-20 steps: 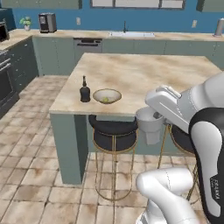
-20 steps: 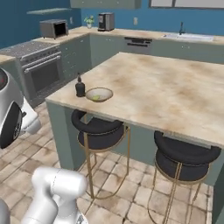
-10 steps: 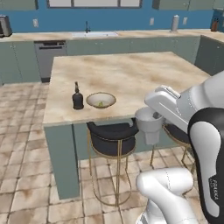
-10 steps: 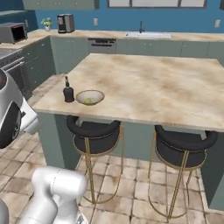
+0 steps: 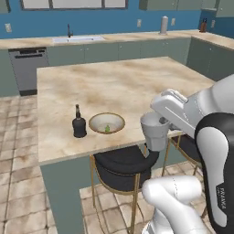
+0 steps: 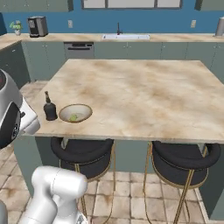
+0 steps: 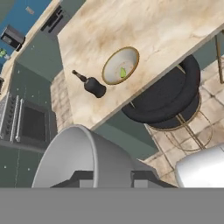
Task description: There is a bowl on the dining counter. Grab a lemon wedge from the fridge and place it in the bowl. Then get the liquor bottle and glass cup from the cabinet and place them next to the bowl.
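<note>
My gripper (image 5: pixel 161 122) is shut on the glass cup (image 5: pixel 155 133), a translucent grey tumbler held upright in the air off the near edge of the dining counter (image 5: pixel 119 84). In the hand view the glass cup (image 7: pixel 81 155) looms large just above my gripper (image 7: pixel 113 178). Left of it on the counter, near the front edge, sits the tan-rimmed bowl (image 5: pixel 98 121) with the lemon wedge (image 5: pixel 107 128) inside. The dark liquor bottle (image 5: pixel 79 124) stands upright just left of the bowl. The right base view shows the bowl (image 6: pixel 83 108), lemon wedge (image 6: pixel 73 117) and bottle (image 6: pixel 50 108); the hand view the bowl (image 7: pixel 114 61), wedge (image 7: pixel 123 72) and bottle (image 7: pixel 92 85).
Black stools with gold legs (image 5: pixel 122 165) (image 6: pixel 181 161) are tucked under the counter's near side. A back counter carries a sink (image 5: pixel 75 39), a dishwasher front (image 5: pixel 28 68) and a white cylinder (image 5: pixel 164 25). A coffee machine (image 6: pixel 37 26) stands at the far left.
The whole picture has shifted as the base drove along the island; bowl and bottle now sit closer and lower in view. The cup stays held in my gripper.
</note>
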You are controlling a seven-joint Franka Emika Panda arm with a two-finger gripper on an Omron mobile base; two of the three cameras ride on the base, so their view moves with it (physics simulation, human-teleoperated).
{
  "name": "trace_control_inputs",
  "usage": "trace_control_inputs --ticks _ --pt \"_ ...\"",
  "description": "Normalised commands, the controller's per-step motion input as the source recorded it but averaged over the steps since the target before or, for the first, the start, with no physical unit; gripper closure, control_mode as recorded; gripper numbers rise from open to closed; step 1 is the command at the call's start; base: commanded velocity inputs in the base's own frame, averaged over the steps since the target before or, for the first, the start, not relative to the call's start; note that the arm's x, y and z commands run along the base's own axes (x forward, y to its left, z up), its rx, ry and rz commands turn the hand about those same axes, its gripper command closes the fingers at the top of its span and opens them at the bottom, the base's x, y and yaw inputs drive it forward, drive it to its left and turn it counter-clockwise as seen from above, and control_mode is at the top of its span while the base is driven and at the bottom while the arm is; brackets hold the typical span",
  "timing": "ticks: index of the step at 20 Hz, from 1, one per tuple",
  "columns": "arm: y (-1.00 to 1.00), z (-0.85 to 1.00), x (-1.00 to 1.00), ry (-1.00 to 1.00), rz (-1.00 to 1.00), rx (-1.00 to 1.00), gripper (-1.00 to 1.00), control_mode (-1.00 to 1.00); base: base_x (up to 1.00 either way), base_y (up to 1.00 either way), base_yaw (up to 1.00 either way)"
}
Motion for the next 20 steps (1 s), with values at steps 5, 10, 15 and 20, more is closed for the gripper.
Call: trace_control_inputs --ticks 5,10,15,20 --pt "0.0 0.0 0.0 0.0 0.0 0.0 1.0 1.0 0.87 0.4 -0.15" --pt "0.0 0.0 0.0 0.0 0.0 0.0 1.0 1.0 0.68 0.21 -0.1" --pt "-0.02 -0.13 0.5 0.07 -0.02 0.0 1.0 -1.0 0.13 0.0 -0.01" --pt "-0.3 -0.24 0.79 0.07 0.0 0.0 1.0 -1.0 0.0 0.0 0.0"
